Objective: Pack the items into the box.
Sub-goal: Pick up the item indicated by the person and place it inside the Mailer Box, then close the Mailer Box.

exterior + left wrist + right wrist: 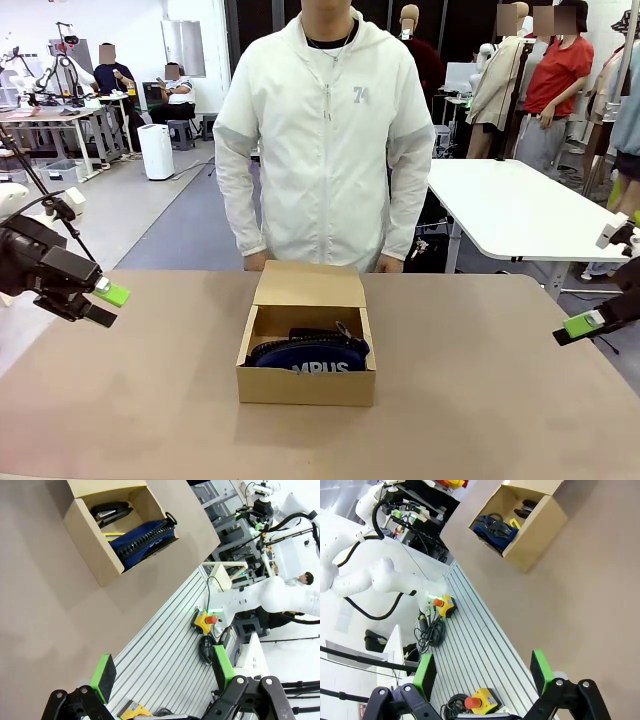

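The brown cardboard box (305,384) stands in the middle of the table, its flap lid (309,285) raised toward the person. Inside lie the navy pencil pouch (310,357) with white lettering, the black stapler (107,513) and a strip of the yellow knife (114,534). The box (92,545) shows again in the left wrist view, and the box (535,532) also in the right wrist view with the pouch (492,529) inside. My left gripper (105,303) hangs open at the table's left edge, my right gripper (580,328) open at the right edge. Both hold nothing.
A person in a white jacket (325,140) stands at the far side just behind the box. The brown tabletop (480,400) lies bare around the box. Emergency-stop buttons (206,622) sit on the ribbed aluminium rail (485,650) along the near edge.
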`<state>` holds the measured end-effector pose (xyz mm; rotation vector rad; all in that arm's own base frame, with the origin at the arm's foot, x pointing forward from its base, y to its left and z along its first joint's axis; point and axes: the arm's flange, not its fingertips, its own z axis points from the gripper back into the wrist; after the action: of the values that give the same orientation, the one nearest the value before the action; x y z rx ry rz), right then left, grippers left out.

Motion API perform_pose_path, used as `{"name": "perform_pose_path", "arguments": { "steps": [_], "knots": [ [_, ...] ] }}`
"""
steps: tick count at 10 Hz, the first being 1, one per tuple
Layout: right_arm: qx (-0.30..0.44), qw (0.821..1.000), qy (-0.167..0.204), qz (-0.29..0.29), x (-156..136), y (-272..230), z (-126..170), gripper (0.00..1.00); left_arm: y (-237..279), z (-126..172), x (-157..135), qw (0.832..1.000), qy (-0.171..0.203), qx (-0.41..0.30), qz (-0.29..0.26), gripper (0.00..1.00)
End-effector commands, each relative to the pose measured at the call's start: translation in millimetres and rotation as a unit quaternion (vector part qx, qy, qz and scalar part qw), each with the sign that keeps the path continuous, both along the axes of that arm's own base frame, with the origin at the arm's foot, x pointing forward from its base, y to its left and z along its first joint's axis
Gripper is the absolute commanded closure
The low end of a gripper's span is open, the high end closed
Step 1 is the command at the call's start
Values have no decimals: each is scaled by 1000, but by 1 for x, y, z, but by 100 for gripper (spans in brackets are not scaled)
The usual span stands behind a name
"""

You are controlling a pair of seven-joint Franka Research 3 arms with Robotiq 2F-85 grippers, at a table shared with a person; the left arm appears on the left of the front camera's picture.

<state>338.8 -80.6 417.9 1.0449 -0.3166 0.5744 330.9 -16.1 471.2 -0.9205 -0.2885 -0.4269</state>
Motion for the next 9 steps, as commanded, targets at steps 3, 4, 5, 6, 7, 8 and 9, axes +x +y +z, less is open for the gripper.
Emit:
{"name": "perform_pose_path", "arguments": {
  "steps": [3, 4, 5, 6, 7, 8, 9],
  "knots": [
    [11, 1000, -13, 4, 2, 4, 2, 0, 1, 0, 0, 1000, -2, -1, -2, 0],
    [11, 1000, -13, 4, 2, 4, 2, 0, 1, 0, 0, 1000, -2, -1, -2, 0],
    [11, 1000, -13, 4, 2, 4, 2, 0, 1, 0, 0, 1000, -2, -1, -2, 0],
    [11, 1000, -13, 4, 2, 4, 2, 0, 1, 0, 0, 1000, -2, -1, -2, 0],
    [11, 1000, -13, 4, 2, 4, 2, 0, 1, 0, 0, 1000, -2, -1, -2, 0],
    [11, 1000, -13, 4, 2, 4, 2, 0, 1, 0, 0, 1000, -2, -1, -2, 0],
    [11, 1000, -13, 4, 2, 4, 2, 0, 1, 0, 0, 1000, -2, -1, -2, 0]
  ]
}}
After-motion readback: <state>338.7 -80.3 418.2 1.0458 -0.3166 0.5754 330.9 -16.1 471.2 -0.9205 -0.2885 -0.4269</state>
